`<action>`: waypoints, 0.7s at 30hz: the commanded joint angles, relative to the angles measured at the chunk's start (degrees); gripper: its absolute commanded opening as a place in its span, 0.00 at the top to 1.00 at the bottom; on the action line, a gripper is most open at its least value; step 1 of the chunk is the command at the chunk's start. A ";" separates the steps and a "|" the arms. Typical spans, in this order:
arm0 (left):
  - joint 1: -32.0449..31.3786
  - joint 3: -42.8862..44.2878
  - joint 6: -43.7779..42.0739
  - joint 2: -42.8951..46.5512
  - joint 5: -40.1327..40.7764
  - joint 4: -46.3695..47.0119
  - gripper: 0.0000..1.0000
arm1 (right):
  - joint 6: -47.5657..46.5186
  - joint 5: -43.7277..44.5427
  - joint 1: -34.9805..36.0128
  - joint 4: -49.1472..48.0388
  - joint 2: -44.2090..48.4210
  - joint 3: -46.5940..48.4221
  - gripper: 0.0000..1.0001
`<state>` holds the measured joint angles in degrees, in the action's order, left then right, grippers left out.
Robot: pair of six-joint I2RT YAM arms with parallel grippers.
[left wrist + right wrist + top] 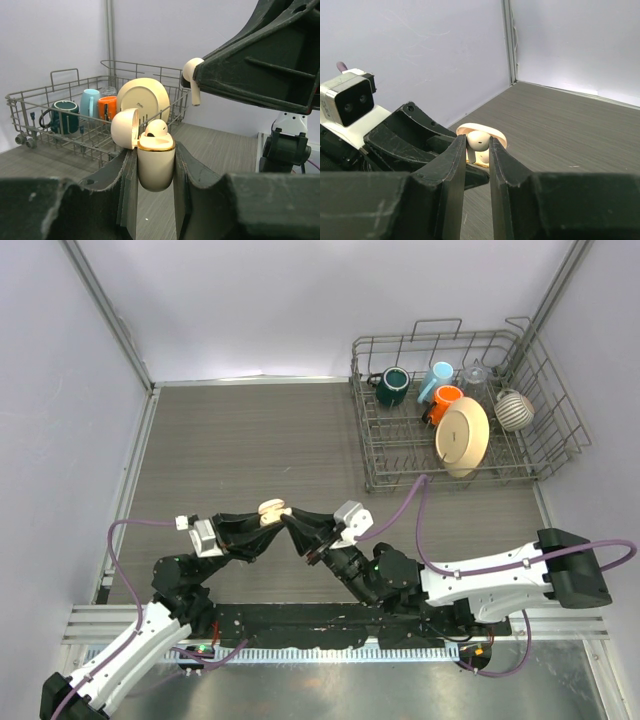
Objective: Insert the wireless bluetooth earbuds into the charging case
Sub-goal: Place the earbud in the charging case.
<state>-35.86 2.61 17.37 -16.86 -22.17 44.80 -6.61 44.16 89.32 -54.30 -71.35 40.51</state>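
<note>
Our left tool [156, 167] is clamped on the lower body of the case [156, 150] and holds it upright in the air above the tabletop [250, 440]. The lid [124, 129] is swung open to one side. One seated earbud [156, 128] already sits in the case, its rounded head showing above the gold rim.

Our right tool [477, 147] is closed on the loose earbud [192, 75], pinching it by the head. The stem hangs free and points down. In the left wrist view this earbud is above the case and off to the side away from the lid, not yet over the opening.

To do this step well, we should:

- Keep the left arm steady and the case level.
- Bring the stem straight above the empty well beside the seated earbud, then lower it along the line of the well.
- Check that the stem is truly vertical. The right wrist view hides most of the case behind our own fingers, so we should trust the left wrist view for alignment.
- Stay clear of the lid and avoid nudging the seated earbud.
- Let go only once the head rests in its socket.

We cannot see the empty well itself from here.
</note>
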 commanded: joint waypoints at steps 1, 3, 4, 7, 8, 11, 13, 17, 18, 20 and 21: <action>0.00 -0.68 0.21 -0.45 -1.56 4.33 1.00 | -0.95 -0.75 0.42 -6.78 -1.68 4.31 0.99; -0.09 -0.68 0.47 -0.71 -1.91 4.86 1.00 | -0.95 -0.83 0.50 -7.66 -3.26 4.92 0.99; -0.09 -0.68 0.56 -0.72 -1.91 5.04 1.00 | -0.95 -0.83 0.51 -8.09 -3.70 5.10 0.99; -0.09 -0.68 1.00 -0.98 -1.91 5.74 1.00 | -0.25 -0.92 0.42 -8.71 -5.46 6.16 0.99; -0.09 -0.68 1.00 -1.07 -1.91 6.00 1.00 | 0.02 -0.75 0.33 -8.80 -5.81 6.33 0.99; -0.09 -0.42 1.53 -0.98 -2.00 6.44 1.00 | 0.55 -0.74 0.42 -9.07 -7.13 7.04 0.99; -0.09 -0.33 1.71 -0.72 -2.00 6.44 1.00 | 0.64 -0.39 0.33 -9.15 -8.10 7.39 0.99; -0.09 -0.41 1.97 -0.01 -1.82 6.44 1.00 | 0.98 0.31 0.33 -9.50 -9.15 7.65 0.99; -0.09 -0.50 1.88 -0.01 -1.73 6.44 1.00 | 1.16 0.14 0.42 -9.33 -9.42 7.83 0.99; -0.09 -0.42 1.88 -0.01 -1.64 6.44 1.00 | 1.60 0.05 0.33 -8.98 -9.86 8.00 0.99; -0.09 -0.24 1.80 0.16 -1.64 6.44 1.00 | 1.60 0.31 0.42 -8.80 -9.95 8.09 0.99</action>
<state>-35.88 2.61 19.14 -17.39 -23.75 47.46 -6.15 43.40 89.32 -59.55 -81.06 45.80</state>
